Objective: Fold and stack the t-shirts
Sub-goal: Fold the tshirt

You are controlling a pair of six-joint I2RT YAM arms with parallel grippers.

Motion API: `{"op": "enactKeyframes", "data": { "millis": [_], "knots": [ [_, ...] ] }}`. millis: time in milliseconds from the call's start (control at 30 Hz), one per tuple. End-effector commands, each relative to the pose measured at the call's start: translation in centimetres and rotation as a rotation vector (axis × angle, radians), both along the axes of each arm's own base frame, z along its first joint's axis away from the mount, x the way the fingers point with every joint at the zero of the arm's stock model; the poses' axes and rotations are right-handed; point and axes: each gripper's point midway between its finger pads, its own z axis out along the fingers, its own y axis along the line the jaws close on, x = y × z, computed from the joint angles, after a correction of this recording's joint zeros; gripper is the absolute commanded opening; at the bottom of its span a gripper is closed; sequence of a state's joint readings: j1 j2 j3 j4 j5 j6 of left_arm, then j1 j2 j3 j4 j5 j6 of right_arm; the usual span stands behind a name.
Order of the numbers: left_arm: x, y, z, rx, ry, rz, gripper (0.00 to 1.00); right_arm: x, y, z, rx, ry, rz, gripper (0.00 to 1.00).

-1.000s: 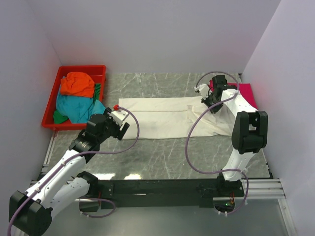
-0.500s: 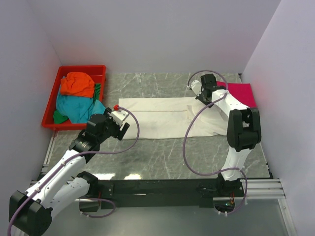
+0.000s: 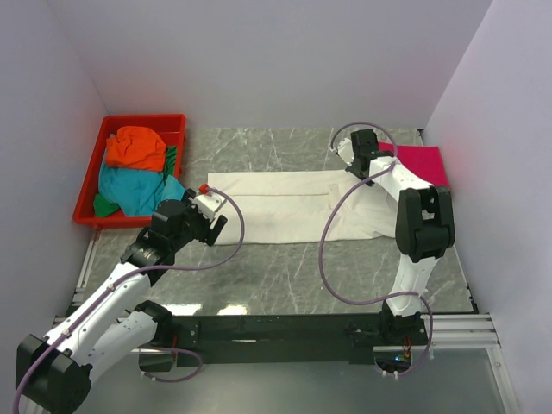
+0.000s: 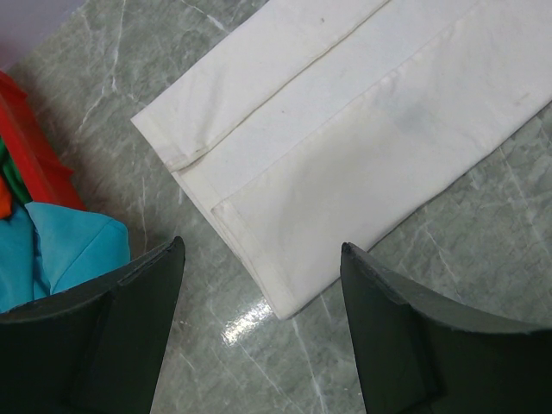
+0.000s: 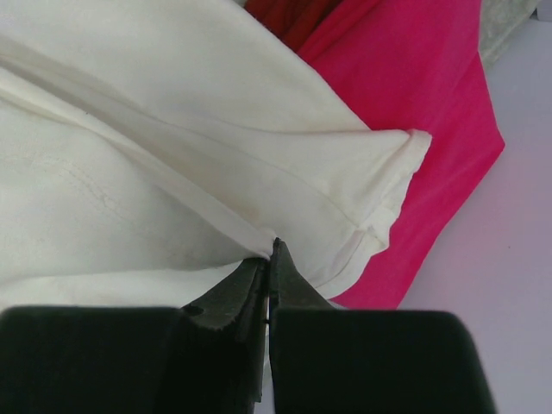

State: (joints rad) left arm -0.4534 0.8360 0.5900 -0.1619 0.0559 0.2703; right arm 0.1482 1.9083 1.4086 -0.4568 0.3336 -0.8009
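Pinched a fold of the large cream-white cloth t-shirt (image 3: 276, 203), spread as a long band across the grey marbled surface (image 3: 285, 267), in the fully closed right gripper (image 5: 272, 250) at its far right end, beside a magenta-pink cloth t-shirt (image 3: 423, 162). Held the left gripper (image 4: 261, 250) wide open and empty above the band's near left corner. Saw an orange cloth t-shirt (image 3: 135, 147) and a teal cloth t-shirt (image 3: 129, 190) heaped in the red plastic tray (image 3: 142, 119) at far left.

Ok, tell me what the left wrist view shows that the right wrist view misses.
Left wrist only: the open left tool, the tray and a teal shirt. Right wrist only: the right tool shut on a fold of the white shirt, and a pink shirt beyond it. Both: the white shirt.
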Motion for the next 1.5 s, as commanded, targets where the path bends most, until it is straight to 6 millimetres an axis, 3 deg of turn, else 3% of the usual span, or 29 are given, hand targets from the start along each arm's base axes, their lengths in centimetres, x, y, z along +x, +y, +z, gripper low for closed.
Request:
{"op": "enactKeyframes", "data": {
  "millis": [0, 233, 300, 333, 433, 500, 567, 600, 667, 700, 733, 767, 800, 833, 867, 900, 933, 967, 1000, 1033, 1067, 1167, 1200, 1233, 1267, 1467],
  "knots": [
    [0.4, -0.7, 1.8, -0.037, -0.041, -0.013, 0.78, 2.0, -0.4, 2.4, -0.013, -0.094, -0.035, 0.01],
    [0.4, -0.6, 1.8, -0.036, -0.040, -0.012, 0.78, 3.1, -0.3, 2.9, -0.019, -0.134, -0.052, 0.11],
    [0.4, -0.6, 1.8, -0.036, -0.041, -0.010, 0.78, 3.5, -0.7, 3.4, -0.050, -0.156, -0.070, 0.26],
    [0.4, -0.6, 1.8, -0.036, -0.040, -0.010, 0.78, 4.0, -0.8, 3.9, -0.060, -0.189, -0.079, 0.44],
    [0.5, -0.5, 1.9, -0.039, -0.041, -0.003, 0.78, 4.7, -1.7, 6.1, -0.109, -0.294, -0.118, 0.70],
    [0.5, -0.5, 2.0, -0.040, -0.046, 0.002, 0.78, 4.9, -1.6, 8.5, -0.082, -0.364, -0.123, 0.77],
    [0.7, -0.2, 2.5, -0.054, -0.057, 0.030, 0.78, 4.7, -0.3, 9.7, 0.013, -0.368, -0.098, 0.82],
    [0.9, 0.0, 3.1, -0.068, -0.070, 0.051, 0.79, 4.2, 1.0, 11.1, 0.095, -0.372, -0.049, 0.83],
    [1.2, 0.9, 4.8, -0.125, -0.098, 0.138, 0.80, 1.5, 6.9, 9.5, 0.335, -0.207, 0.199, 0.84],
    [1.4, 1.4, 5.6, -0.152, -0.117, 0.180, 0.81, -0.5, 9.5, 10.6, 0.426, -0.177, 0.322, 0.84],
    [1.7, 2.6, 7.0, -0.206, -0.138, 0.268, 0.82, -4.7, 15.0, 8.5, 0.579, -0.035, 0.586, 0.85],
    [1.8, 3.2, 7.7, -0.232, -0.149, 0.314, 0.84, -7.3, 17.1, 7.9, 0.623, 0.001, 0.715, 0.85],
    [1.7, 3.7, 8.2, -0.249, -0.151, 0.350, 0.84, -10.0, 19.2, 9.4, 0.640, -0.037, 0.856, 0.86],
    [1.6, 4.1, 8.9, -0.300, -0.155, 0.385, 0.84, -12.5, 21.0, 6.7, 0.660, -0.034, 0.967, 0.86],
    [1.6, 4.9, 9.5, -0.309, -0.174, 0.434, 0.84, -14.9, 24.2, 7.6, 0.676, -0.085, 1.077, 0.87],
    [1.5, 5.2, 9.9, -0.319, -0.181, 0.447, 0.85, -15.5, 25.7, 7.1, 0.674, -0.116, 1.104, 0.94],
    [1.3, 5.6, 10.3, -0.325, -0.197, 0.462, 0.85, -15.8, 27.3, 7.0, 0.665, -0.143, 1.135, 0.94],
    [1.1, 6.3, 10.6, -0.329, -0.215, 0.493, 0.85, -17.4, 30.0, 6.7, 0.625, -0.107, 1.180, 0.90],
    [1.0, 6.8, 10.9, -0.335, -0.233, 0.516, 0.85, -17.5, 31.4, 4.3, 0.599, -0.018, 1.159, 0.75],
    [0.9, 7.4, 11.2, -0.337, -0.253, 0.540, 0.85, -17.6, 33.4, 5.1, 0.596, 0.012, 1.132, 0.70],
    [0.5, 8.4, 11.7, -0.345, -0.281, 0.581, 0.85, -17.6, 34.8, 2.2, 0.498, 0.059, 1.086, 0.67],
    [-0.1, 9.4, 12.5, -0.366, -0.326, 0.614, 0.85, -16.6, 38.2, 1.3, 0.423, 0.006, 1.027, 0.65],
    [-0.2, 9.6, 12.6, -0.370, -0.337, 0.623, 0.86, -17.0, 39.2, -0.6, 0.373, 0.027, 1.023, 0.65],
    [-0.4, 9.7, 12.8, -0.376, -0.347, 0.622, 0.86, -16.7, 40.2, -0.4, 0.378, 0.010, 1.009, 0.65],
    [-0.4, 9.8, 12.8, -0.374, -0.347, 0.622, 0.86, -16.9, 40.8, -1.9, 0.356, 0.033, 1.003, 0.65],
    [-0.3, 9.2, 13.0, -0.383, -0.340, 0.592, 0.85, -16.7, 42.1, -3.9, 0.267, 0.008, 0.952, 0.66]
  ]
}}
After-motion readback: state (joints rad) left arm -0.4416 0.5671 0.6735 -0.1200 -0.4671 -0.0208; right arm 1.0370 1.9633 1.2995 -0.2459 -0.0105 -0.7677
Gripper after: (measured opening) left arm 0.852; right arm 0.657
